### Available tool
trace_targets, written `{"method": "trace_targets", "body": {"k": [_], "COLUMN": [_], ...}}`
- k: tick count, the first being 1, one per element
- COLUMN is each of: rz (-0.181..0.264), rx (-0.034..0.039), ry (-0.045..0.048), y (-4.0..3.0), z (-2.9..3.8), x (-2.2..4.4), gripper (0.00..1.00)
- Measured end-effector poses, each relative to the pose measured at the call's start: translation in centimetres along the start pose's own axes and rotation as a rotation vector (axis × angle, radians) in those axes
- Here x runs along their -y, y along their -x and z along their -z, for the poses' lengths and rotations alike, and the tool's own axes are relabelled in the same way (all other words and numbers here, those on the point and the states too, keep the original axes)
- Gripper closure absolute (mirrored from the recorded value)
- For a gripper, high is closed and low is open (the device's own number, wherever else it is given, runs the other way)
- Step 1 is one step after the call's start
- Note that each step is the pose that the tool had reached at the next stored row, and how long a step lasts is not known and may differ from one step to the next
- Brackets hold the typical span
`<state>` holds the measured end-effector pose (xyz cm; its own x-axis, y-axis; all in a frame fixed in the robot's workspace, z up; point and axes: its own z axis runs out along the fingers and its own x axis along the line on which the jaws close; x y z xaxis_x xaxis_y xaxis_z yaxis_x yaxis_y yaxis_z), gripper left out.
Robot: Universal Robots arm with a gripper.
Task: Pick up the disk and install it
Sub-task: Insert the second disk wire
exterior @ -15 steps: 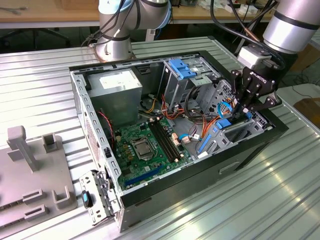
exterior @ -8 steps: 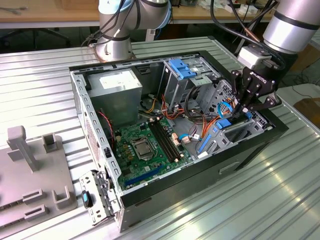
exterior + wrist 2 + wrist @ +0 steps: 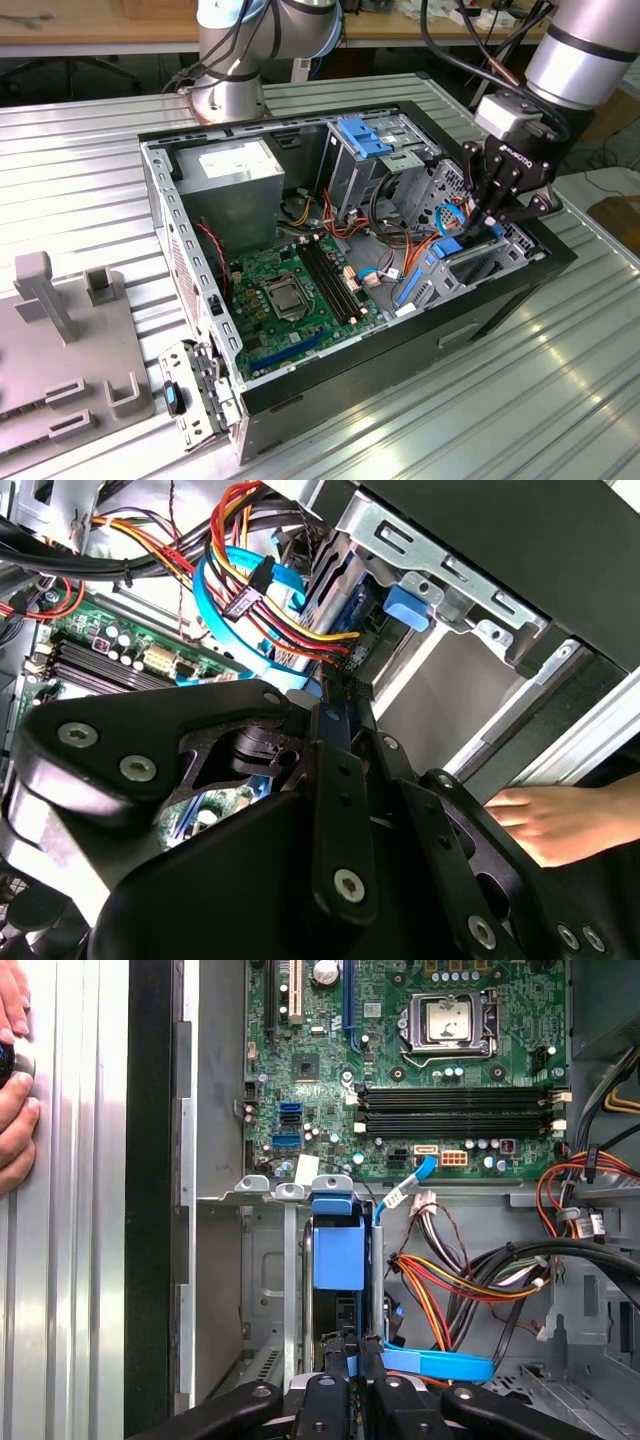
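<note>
Gripping the flat blue-framed disk edgewise, black metal gripper jaws closed.

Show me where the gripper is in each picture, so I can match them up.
Exterior view: the gripper hangs inside the open case, toward the exterior view's right.
Second wrist view: the gripper is the black linkage nearest the camera, reaching toward the coloured wires.
First wrist view: the gripper sits at one end of the blue-framed disk.
Shared landmark: the green motherboard.
</note>
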<state>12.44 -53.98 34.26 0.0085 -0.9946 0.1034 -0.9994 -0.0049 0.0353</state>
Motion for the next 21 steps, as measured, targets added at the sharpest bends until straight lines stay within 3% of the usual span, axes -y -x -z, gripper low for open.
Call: {"method": "trace_targets", "body": {"k": [21], "rz": [0.000], "rx": [0.0015], "ry": [0.0000], "y": [0.04], "z": [-0.40], "x": [0.01], "gripper": [0.84]}}
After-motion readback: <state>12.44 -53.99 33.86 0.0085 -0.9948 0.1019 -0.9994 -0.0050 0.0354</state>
